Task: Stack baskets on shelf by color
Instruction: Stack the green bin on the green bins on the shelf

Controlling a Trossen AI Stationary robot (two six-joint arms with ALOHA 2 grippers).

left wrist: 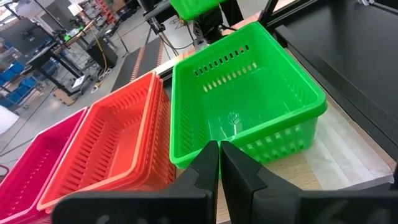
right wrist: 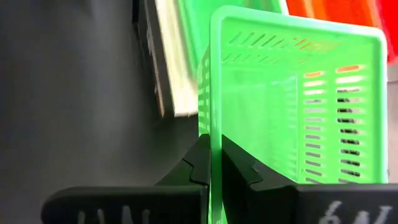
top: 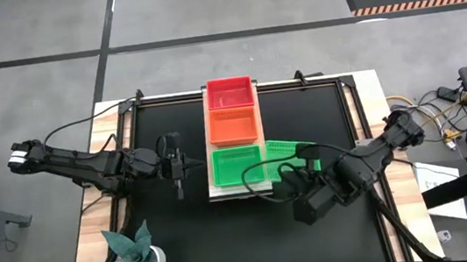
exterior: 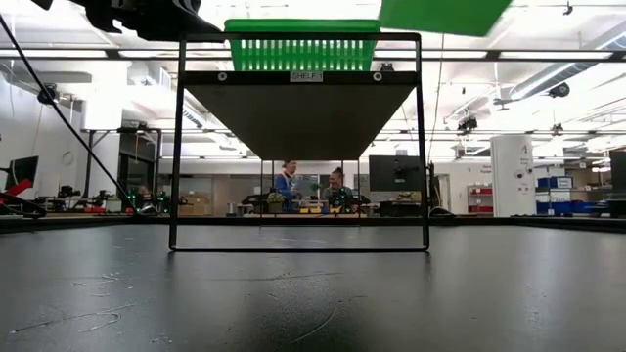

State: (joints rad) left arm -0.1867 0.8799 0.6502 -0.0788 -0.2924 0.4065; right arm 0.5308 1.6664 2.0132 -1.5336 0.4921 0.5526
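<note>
Resting over the black bench (top: 315, 227) left of the shelf (top: 239, 192), the left gripper (top: 179, 179) is seen with its fingers (left wrist: 205, 171) clenched on nothing. On the shelf, a crimson-pink stack (top: 229, 93), an orange-red stack (top: 233, 125) and a green basket (top: 237, 166) are lined up in a row. Just right of it, a second green basket (top: 293, 152) is gripped by its rim, tilted, in the right gripper (right wrist: 214, 163).
</note>
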